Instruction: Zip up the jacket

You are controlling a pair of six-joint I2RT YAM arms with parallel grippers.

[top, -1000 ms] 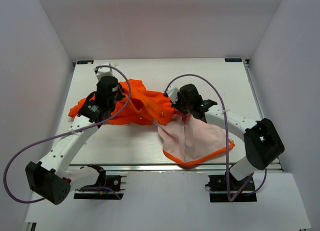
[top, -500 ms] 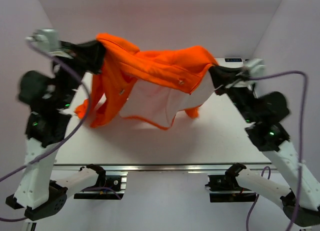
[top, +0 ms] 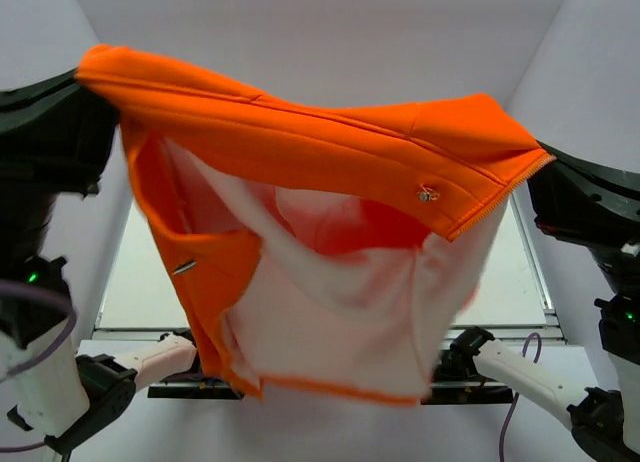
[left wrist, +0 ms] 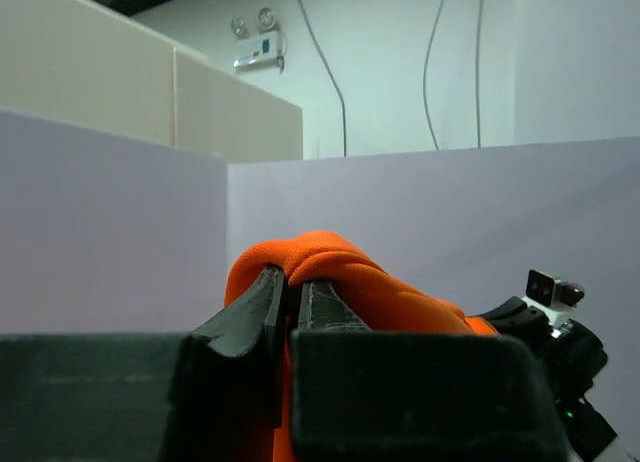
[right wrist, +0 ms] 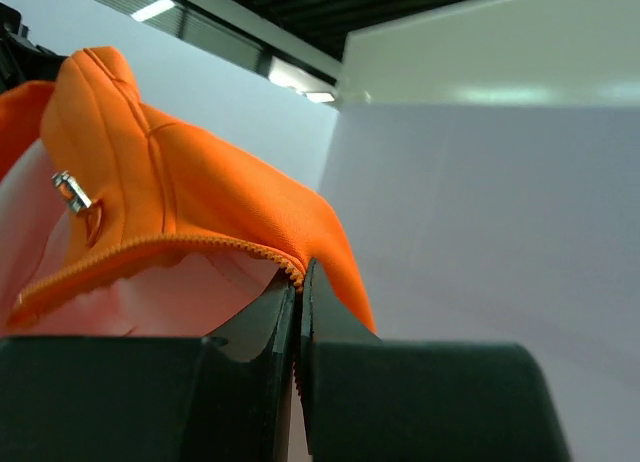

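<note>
The orange jacket (top: 330,147) hangs high in the air, stretched between both arms, its pale pink lining (top: 340,312) facing the camera and filling most of the top view. A silver drawstring tip (top: 427,194) shows near its right end. My left gripper (left wrist: 285,282) is shut on a fold of orange fabric (left wrist: 350,277) at the jacket's left end. My right gripper (right wrist: 298,282) is shut on the jacket's zipper edge (right wrist: 160,244) at the right end. In the top view the fingertips of both grippers are hidden behind the cloth.
The white table (top: 515,272) lies below, partly hidden by the hanging jacket. White enclosure walls (top: 300,32) stand on three sides. The arm bases (top: 500,367) sit at the near edge.
Both arms have lifted the jacket from the table up towards the camera. It now hangs spread open between them, far higher than before.
</note>
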